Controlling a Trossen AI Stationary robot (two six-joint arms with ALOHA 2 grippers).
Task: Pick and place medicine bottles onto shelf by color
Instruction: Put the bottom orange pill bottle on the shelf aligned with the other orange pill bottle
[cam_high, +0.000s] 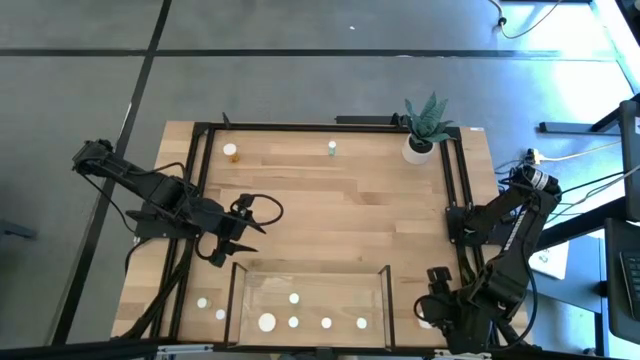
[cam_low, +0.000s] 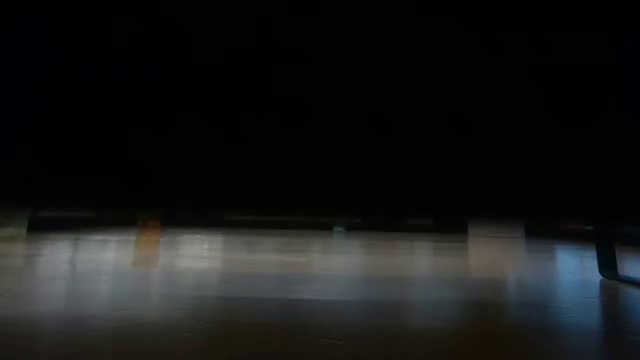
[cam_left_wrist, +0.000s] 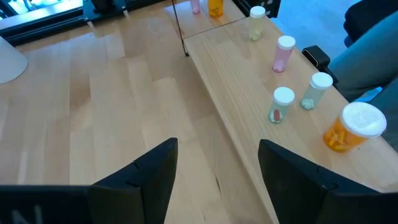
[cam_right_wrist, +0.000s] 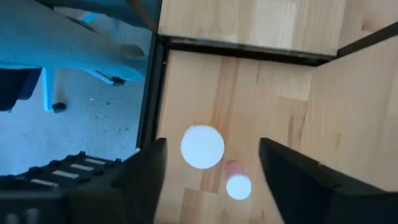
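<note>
While my left gripper (cam_high: 232, 243) hangs partly open and empty beside the shelf (cam_high: 310, 278), five bottles stand sorted; my right gripper (cam_right_wrist: 211, 180), open too, hovers over a wide white-capped bottle (cam_right_wrist: 202, 147).

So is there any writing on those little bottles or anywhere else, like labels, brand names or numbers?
None can be read.
Medicine bottles on the shelf: no printed label shows, only coloured contents and white caps.
Left gripper, right gripper, plant pot: no markings visible.
Low view: too dark to tell.
</note>
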